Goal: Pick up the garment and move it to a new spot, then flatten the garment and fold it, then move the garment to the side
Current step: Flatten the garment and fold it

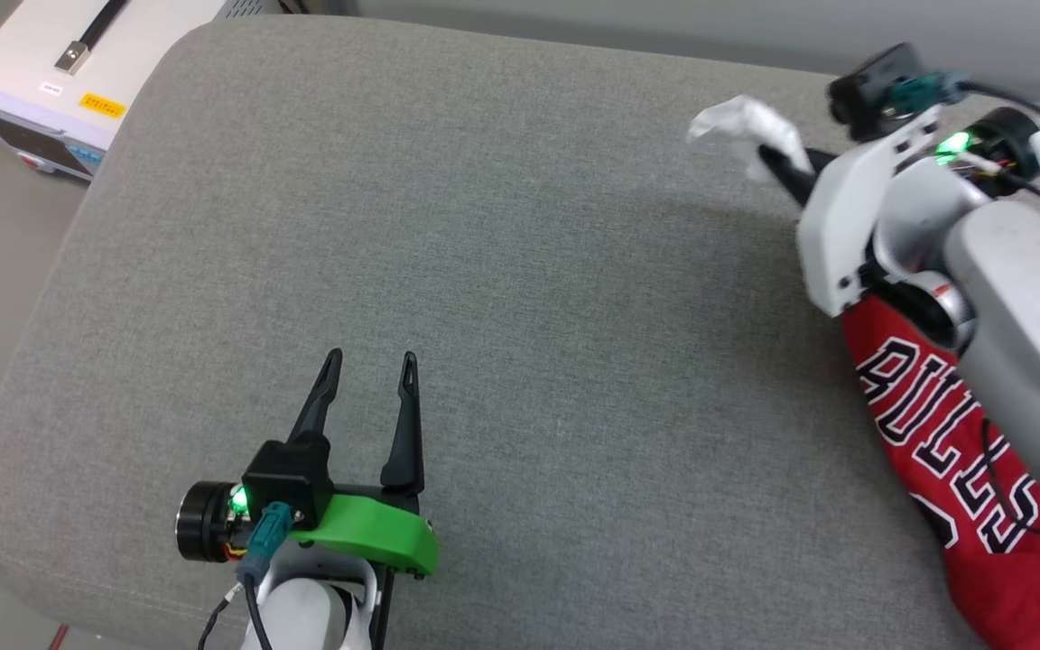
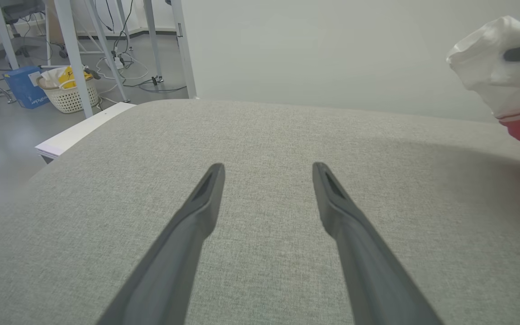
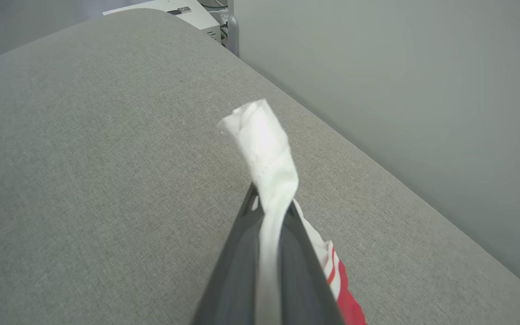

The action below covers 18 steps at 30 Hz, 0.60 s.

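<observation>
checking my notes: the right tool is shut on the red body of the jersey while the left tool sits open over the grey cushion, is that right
Not quite: the right tool is shut on a white part of the jersey, not the red body, as the right wrist view shows. The left tool is open over the grey cushion.

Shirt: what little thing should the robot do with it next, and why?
Probably the right gripper should carry the shirt left and lower it onto the bare middle of the cushion. That gripper is shut on the sleeve, holding it up at the cushion's right side, and the left gripper hovers open and empty, so nothing blocks the way.
</observation>
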### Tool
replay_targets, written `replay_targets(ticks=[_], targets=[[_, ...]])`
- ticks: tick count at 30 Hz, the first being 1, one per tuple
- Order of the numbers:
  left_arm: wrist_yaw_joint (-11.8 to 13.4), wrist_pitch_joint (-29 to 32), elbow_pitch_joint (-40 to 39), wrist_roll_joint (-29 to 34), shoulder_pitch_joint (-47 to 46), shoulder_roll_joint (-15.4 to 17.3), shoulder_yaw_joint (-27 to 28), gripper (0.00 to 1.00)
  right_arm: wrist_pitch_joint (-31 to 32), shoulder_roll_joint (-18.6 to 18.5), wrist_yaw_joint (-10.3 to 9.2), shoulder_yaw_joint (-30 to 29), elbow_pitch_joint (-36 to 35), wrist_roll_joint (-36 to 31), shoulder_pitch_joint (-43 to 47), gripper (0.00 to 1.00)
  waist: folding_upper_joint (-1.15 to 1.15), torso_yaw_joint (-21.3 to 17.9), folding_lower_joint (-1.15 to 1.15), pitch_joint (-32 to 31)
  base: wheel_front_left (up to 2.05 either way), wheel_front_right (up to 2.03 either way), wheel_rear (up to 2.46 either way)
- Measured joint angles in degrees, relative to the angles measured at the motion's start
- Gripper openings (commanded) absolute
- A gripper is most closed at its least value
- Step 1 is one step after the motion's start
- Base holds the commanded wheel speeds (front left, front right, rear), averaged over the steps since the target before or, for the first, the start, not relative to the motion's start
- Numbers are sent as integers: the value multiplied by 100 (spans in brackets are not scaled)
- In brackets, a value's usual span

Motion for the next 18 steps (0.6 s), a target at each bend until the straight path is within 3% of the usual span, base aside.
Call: replay_targets(ticks=[7,13,17,18], targets=[[51,1,-5,-51,-82,0,-30,100,-299,738,0,1617,391,254,-118,0,0,84,0,185,0,0,0],[114,0,-4,-81,-117,0,-69,100,-324,971,0,2824,712,875,167,0,0,123,0,270,0,0,0],[118,1,13,-91,-118,0,-26,100,-194,931,0,2872,736,1129,231,0,0,93,-1,256,0,0,0],[118,0,21,-91,-118,0,-9,100,-241,920,0,2878,733,1148,231,41,0,83,0,246,0,0,0]])
